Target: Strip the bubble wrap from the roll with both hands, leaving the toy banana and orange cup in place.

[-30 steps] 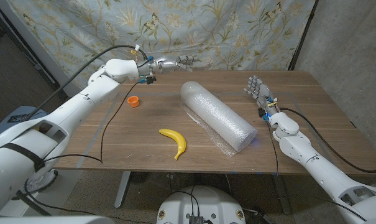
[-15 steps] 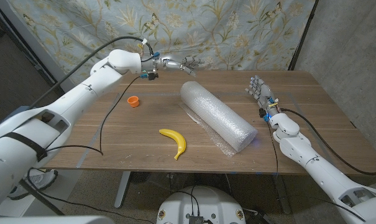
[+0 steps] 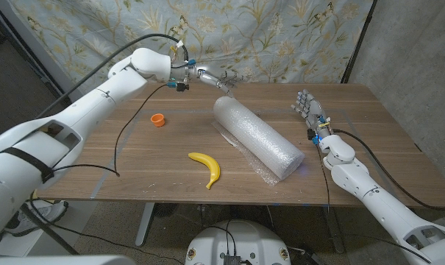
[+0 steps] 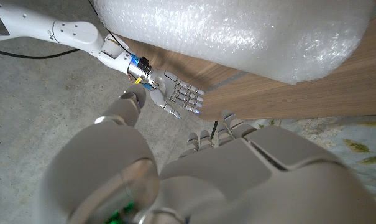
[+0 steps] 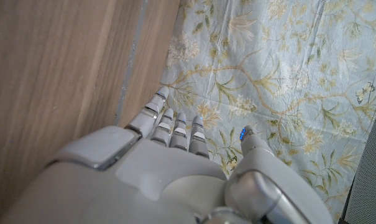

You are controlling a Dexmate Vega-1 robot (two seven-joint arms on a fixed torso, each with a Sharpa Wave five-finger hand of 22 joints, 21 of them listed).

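Bubble wrap roll (image 3: 257,137) lies diagonally across the middle of the wooden counter (image 3: 376,140), far end toward the back, near end toward the front right; a loose flap of wrap sits flat on the wood beside it. Left robot hand (image 3: 221,78) is in the air over the roll's far end, fingers spread, holding nothing, no contact that I can see. Right robot hand (image 3: 308,109) is off to the roll's right, held level with fingers apart and pointing to the back, empty, clear of the wrap. Toy banana (image 3: 207,167) lies front-left of the roll. Orange cup (image 3: 157,120) sits further left and back, well apart from both. Floral cloth (image 3: 266,37) hangs behind the counter.
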